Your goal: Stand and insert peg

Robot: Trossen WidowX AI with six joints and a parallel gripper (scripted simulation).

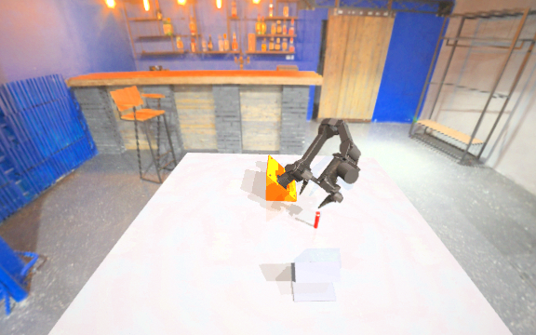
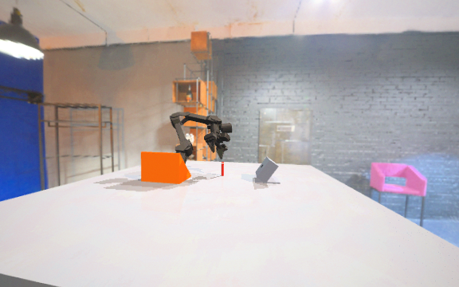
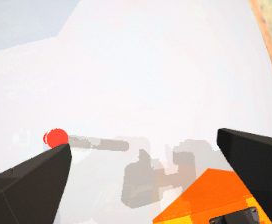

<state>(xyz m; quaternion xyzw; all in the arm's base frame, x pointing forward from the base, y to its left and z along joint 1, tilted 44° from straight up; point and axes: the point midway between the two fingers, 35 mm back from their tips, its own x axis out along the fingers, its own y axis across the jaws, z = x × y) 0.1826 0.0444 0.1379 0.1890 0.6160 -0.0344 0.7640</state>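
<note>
While the red peg (image 1: 316, 220) (image 2: 222, 169) (image 3: 57, 138) stands upright on the surface (image 1: 221, 261) (image 2: 221, 223) (image 3: 137, 75), the fingers (image 1: 328, 201) (image 2: 221, 153) hang above it, spread wide, grasping nothing; in the wrist view, peg beside one fingertip, not centred between the two.

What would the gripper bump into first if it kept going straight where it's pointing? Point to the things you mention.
Probably the white tabletop (image 1: 231, 279) (image 2: 229, 231) (image 3: 137, 75): the open gripper (image 1: 311, 200) (image 2: 217, 155) (image 3: 145, 143) points mostly down. One finger might clip the red peg (image 1: 316, 221) (image 2: 222, 169) (image 3: 56, 138) first; depth is unclear.
</note>
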